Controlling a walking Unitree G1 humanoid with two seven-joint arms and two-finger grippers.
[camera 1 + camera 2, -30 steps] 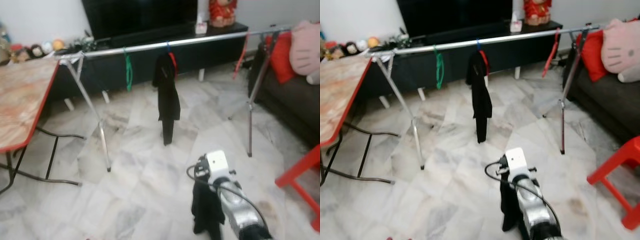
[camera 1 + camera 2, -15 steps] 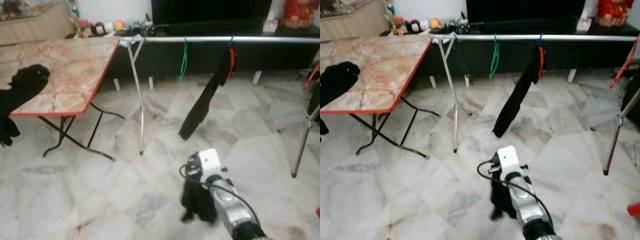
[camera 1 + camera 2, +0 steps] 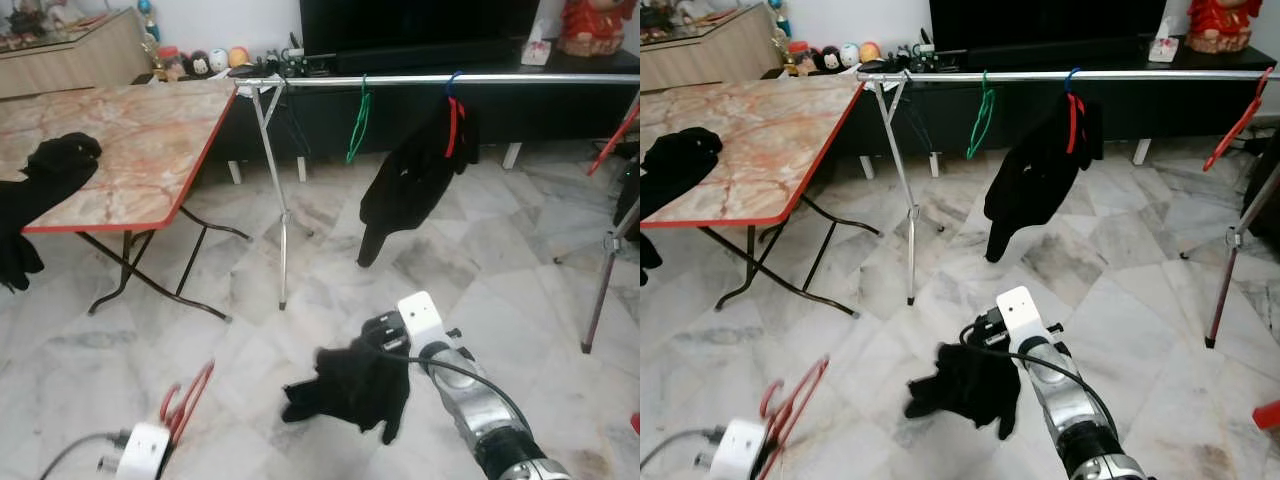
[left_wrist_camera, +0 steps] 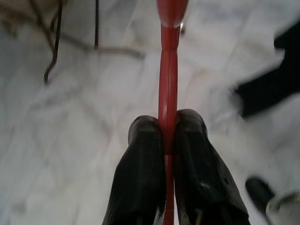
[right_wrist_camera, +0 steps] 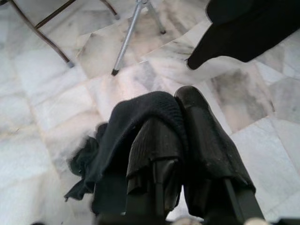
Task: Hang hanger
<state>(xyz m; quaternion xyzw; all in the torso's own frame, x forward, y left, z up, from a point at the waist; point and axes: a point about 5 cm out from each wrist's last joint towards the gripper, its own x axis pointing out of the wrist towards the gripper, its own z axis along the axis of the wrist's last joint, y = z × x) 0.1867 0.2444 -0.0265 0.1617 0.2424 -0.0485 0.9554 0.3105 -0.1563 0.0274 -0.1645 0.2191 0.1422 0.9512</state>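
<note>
My left gripper [image 4: 167,126] is shut on a red hanger [image 4: 168,70]; the hanger [image 3: 187,400] rises from it low at the left, above the floor. My right gripper [image 5: 176,108] is shut on a black garment [image 5: 136,122], and this cloth [image 3: 350,385] hangs out to the left of the right arm in the eye views. Beyond them runs a silver clothes rail [image 3: 520,78]. On the rail hang an empty green hanger [image 3: 357,125] and another black garment [image 3: 415,185] on a blue hanger.
A marble-topped folding table [image 3: 130,140] stands at the left with dark clothes [image 3: 50,165] on its edge. The rail's stand legs [image 3: 283,240] reach the floor ahead. Another stand leg [image 3: 600,290] is at the right. A black TV cabinet [image 3: 560,100] stands behind the rail.
My left gripper with the red hanger has come up into view at the lower left. The black garment in my right gripper has swung out leftward. The hung garment has swayed.
</note>
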